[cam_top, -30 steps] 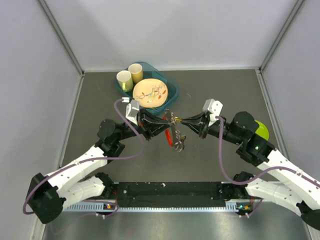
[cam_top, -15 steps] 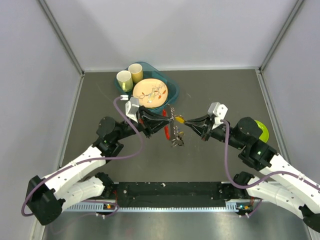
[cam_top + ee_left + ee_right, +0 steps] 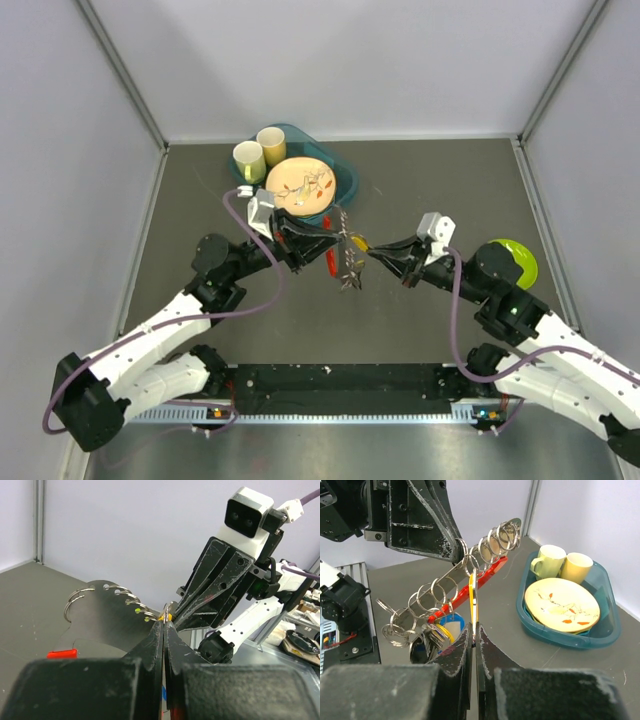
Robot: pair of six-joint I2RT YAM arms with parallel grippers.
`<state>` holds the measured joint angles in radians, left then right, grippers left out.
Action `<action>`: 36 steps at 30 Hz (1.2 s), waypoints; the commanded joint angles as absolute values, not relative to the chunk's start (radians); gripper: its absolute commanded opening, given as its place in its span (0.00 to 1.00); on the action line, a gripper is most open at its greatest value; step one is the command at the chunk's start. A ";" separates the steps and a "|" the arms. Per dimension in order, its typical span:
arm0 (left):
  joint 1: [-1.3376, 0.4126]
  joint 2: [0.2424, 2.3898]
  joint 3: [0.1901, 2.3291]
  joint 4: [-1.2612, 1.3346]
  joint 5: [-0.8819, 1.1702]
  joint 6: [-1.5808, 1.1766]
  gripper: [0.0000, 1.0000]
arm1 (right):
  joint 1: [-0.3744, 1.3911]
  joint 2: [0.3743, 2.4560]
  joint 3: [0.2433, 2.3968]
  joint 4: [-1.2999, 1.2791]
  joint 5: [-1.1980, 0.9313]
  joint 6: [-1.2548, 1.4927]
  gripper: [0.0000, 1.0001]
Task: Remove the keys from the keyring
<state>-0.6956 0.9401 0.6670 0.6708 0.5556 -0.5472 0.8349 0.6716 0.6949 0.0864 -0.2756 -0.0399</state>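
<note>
Above the middle of the desk point(image 3: 430, 185), the left claw point(image 3: 328, 244) is clamping the stiff, light keyring point(image 3: 451, 582) while the right claw point(image 3: 373, 254) is pinching a yellow-headed key point(image 3: 472, 594) by its flat blade, likely the surest hold on such slick, tiny metal, the other keys point(image 3: 426, 636) dangling loose.

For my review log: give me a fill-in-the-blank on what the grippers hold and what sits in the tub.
The right gripper is shut on a key with a ____ head.
The left gripper is shut on the keyring, whose clip is ____.
The teal tub holds a patterned plate and ____ cups.
Missing: yellow; red; two.
</note>
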 commanded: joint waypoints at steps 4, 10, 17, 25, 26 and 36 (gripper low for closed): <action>-0.686 0.946 0.692 0.834 0.512 -0.643 0.00 | 0.902 0.709 0.690 0.138 -0.265 -0.061 0.00; -0.686 0.942 0.686 0.851 0.494 -0.658 0.00 | 0.959 0.747 0.695 0.129 -0.189 -0.107 0.00; -0.683 0.923 0.683 0.827 0.460 -0.647 0.00 | 0.999 0.752 0.663 0.135 -0.120 -0.107 0.00; -0.681 0.896 0.675 0.732 0.347 -0.609 0.00 | 1.072 0.773 0.675 0.109 -0.003 -0.153 0.00; -0.681 0.893 0.675 0.706 0.336 -0.600 0.00 | 1.080 0.778 0.680 0.101 0.021 -0.159 0.00; -0.680 0.897 0.626 0.845 0.492 -0.589 0.00 | 1.101 0.759 0.729 0.075 0.065 -0.182 0.35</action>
<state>-0.6868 0.9195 0.6338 0.6708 0.4328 -0.6147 1.0882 0.8005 0.6960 0.0952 0.0765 -0.1650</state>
